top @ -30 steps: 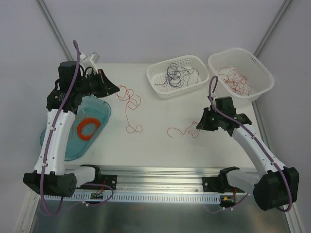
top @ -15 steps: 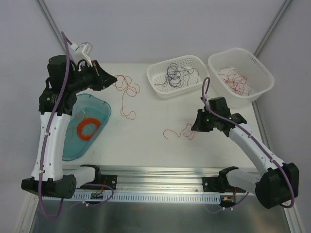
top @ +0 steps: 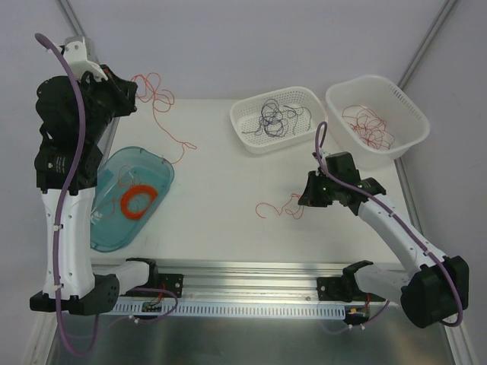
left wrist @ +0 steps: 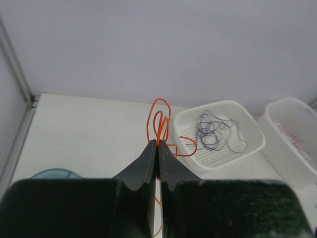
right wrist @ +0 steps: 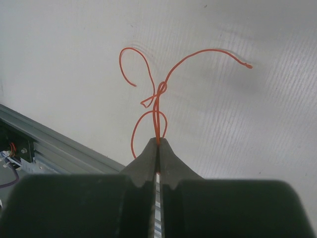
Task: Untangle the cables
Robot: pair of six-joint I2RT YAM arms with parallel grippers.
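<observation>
My left gripper (top: 134, 85) is raised high at the back left, shut on a long curly red cable (top: 162, 114). The cable hangs from the jaws down towards the table. In the left wrist view the red loops (left wrist: 159, 116) stick out of the closed gripper (left wrist: 158, 144). My right gripper (top: 303, 199) is low over the table right of centre, shut on a short red cable (top: 275, 207) whose free ends lie on the table. In the right wrist view this cable (right wrist: 158, 96) is pinched in the gripper (right wrist: 158, 141).
A white basket (top: 285, 144) at the back holds dark cables (top: 274, 114). A second white basket (top: 373, 79) to its right holds red cables (top: 369, 125). A teal tray (top: 114, 228) at the left holds a flat orange coil (top: 138, 201). A metal rail runs along the near edge.
My left arm has risen and swung back to the left, lifting the long red cable off the table. My right gripper has shifted slightly left with its short cable.
</observation>
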